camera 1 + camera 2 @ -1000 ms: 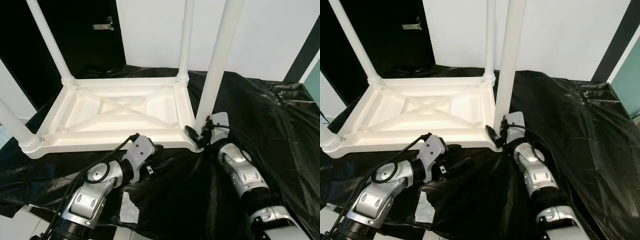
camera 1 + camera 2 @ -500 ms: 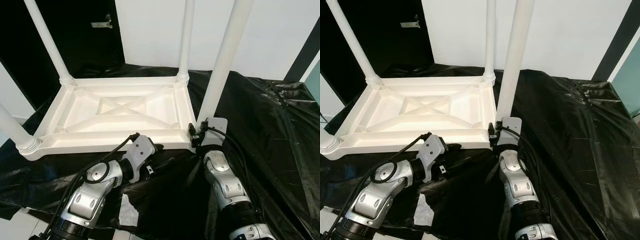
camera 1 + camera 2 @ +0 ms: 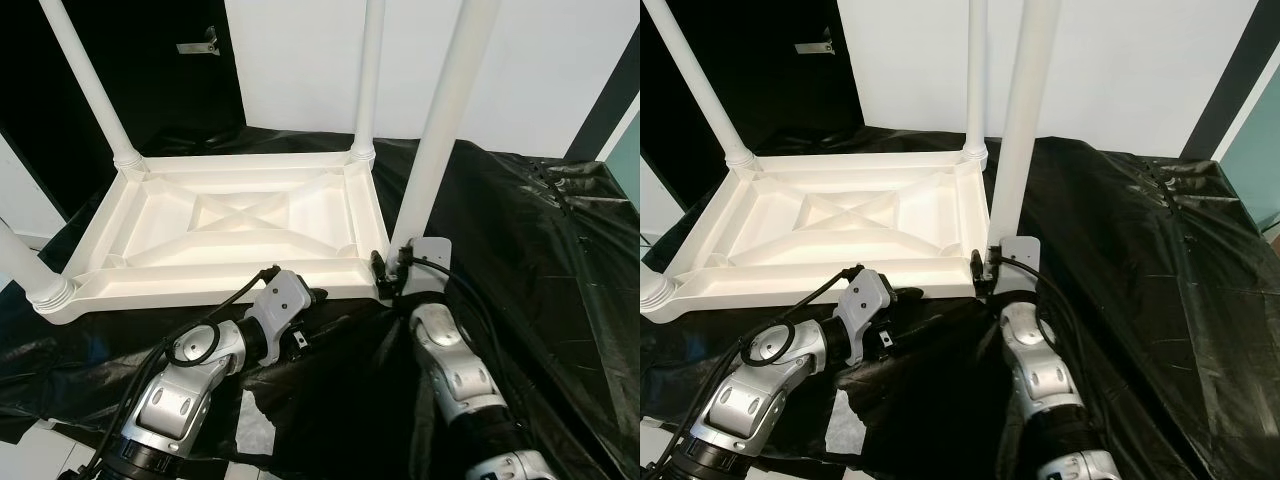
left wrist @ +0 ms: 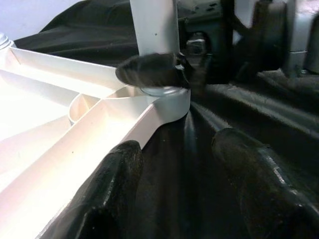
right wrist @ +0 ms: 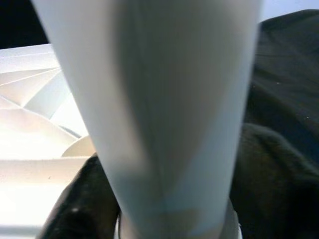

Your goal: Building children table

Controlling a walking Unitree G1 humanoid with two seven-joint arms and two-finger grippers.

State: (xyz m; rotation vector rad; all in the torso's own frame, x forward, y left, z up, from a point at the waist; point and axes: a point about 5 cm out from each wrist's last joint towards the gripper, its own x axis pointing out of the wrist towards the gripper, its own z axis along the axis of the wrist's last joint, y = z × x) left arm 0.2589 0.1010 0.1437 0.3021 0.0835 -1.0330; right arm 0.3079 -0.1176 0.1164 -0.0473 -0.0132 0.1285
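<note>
The right gripper (image 3: 388, 272) is closed around the base of the near right table leg (image 3: 440, 130), just right of the frame centre; in the left wrist view one black finger (image 4: 149, 69) presses on the white tube right above its socket. The left gripper (image 3: 310, 312) stands lower, a little left of centre, with its two fingers spread apart and holding nothing; it hovers just beside the near edge of the table, above the black sheet (image 3: 560, 260). This sheet is the largest thing and covers the work table across the bottom and the right side of the frame. On it lies the white children table (image 3: 230, 225), turned upside down, in the centre left, with its ribbed underside facing up. Four white legs rise from its corners: the far left leg (image 3: 95, 90), the far right leg (image 3: 368, 80), the near left leg (image 3: 20, 265) at the left edge, and the held one. A white wall (image 3: 300, 60) fills the upper middle.
</note>
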